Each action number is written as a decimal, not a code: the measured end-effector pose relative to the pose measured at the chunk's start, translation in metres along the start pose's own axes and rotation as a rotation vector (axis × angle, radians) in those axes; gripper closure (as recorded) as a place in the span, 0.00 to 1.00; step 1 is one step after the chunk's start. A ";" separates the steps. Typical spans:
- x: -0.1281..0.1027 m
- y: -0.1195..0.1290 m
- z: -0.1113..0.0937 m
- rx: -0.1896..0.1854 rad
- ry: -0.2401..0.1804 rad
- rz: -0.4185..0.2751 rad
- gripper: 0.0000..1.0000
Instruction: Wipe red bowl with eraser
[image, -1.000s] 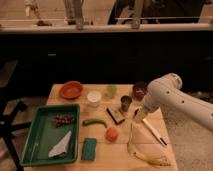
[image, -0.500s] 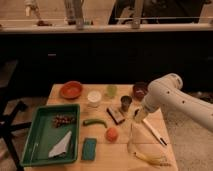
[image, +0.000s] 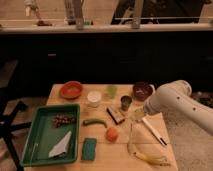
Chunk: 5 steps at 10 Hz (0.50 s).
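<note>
The red bowl (image: 71, 89) sits at the table's far left corner, shallow and orange-red. Near the middle of the table lies the eraser (image: 115, 114), a small dark block with a paler top. My white arm (image: 175, 102) reaches in from the right. Its gripper (image: 136, 116) hangs just right of the eraser, well above the table, open with nothing in it. It stands far from the red bowl.
A dark maroon bowl (image: 142, 91), a metal cup (image: 126, 103), a green cup (image: 111, 90) and a white cup (image: 93, 97) line the back. A green tray (image: 36, 142) fills the left front, beside a teal sponge (image: 89, 148). An orange (image: 112, 134), a green vegetable (image: 95, 121), a banana (image: 150, 159) and a white utensil (image: 152, 131) lie in front.
</note>
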 end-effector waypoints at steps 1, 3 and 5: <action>-0.006 0.011 0.005 -0.005 -0.013 0.020 0.20; -0.015 0.031 0.020 -0.003 -0.011 0.022 0.20; -0.019 0.042 0.034 0.014 0.003 0.023 0.20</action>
